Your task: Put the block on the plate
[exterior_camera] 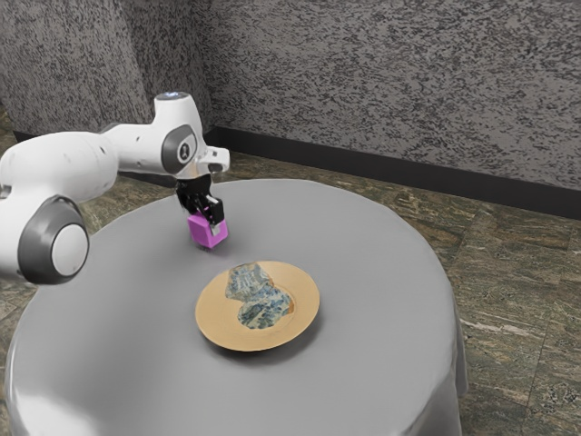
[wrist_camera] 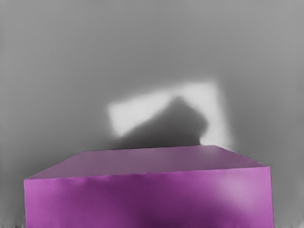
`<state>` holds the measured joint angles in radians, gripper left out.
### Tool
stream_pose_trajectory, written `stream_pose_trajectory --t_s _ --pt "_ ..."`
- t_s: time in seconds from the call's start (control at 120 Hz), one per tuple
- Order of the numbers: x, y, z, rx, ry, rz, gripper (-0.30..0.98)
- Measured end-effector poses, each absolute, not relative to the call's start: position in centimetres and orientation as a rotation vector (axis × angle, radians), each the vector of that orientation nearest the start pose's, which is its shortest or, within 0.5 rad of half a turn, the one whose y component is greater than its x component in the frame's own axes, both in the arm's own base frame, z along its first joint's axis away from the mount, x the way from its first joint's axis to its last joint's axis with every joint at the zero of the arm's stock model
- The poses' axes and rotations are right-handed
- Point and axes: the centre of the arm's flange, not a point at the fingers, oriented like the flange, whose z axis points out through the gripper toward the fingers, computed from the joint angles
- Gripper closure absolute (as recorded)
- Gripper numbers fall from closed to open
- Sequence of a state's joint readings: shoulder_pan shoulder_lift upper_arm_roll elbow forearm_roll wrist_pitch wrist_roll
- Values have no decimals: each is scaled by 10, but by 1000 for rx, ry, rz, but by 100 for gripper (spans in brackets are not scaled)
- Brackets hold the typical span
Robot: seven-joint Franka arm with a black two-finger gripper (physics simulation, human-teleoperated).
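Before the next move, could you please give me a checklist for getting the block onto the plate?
1. Gripper at the block: ok, the block is right below the hand.
2. Secure grip: ok, the block is held between the fingers.
3. Block lifted off the table: ok.
4. Plate the right way up: ok, its face is upward.
5. Plate's blue-grey patches flat enough to set down on: cannot tell.
6. Block above the plate: not ok, it is off to one side.
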<state>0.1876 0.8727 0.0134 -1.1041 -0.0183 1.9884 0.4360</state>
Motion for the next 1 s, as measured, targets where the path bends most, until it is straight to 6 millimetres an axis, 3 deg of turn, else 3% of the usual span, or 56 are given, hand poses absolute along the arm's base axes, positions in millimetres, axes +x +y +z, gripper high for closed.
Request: stream_pose_trajectory --t_s 0.392,0.492,0.675,0.792,0.9,1.0 --pt "726 98 330 -3125 403 20 26" --pt "713 77 335 -3123 420 42 26" --pt "688 33 361 -3112 462 19 26" --pt "681 -3 353 -3108 508 27 26" --pt "668 -24 340 -3111 520 51 27" --pt "655 -44 343 -3098 537 47 27"
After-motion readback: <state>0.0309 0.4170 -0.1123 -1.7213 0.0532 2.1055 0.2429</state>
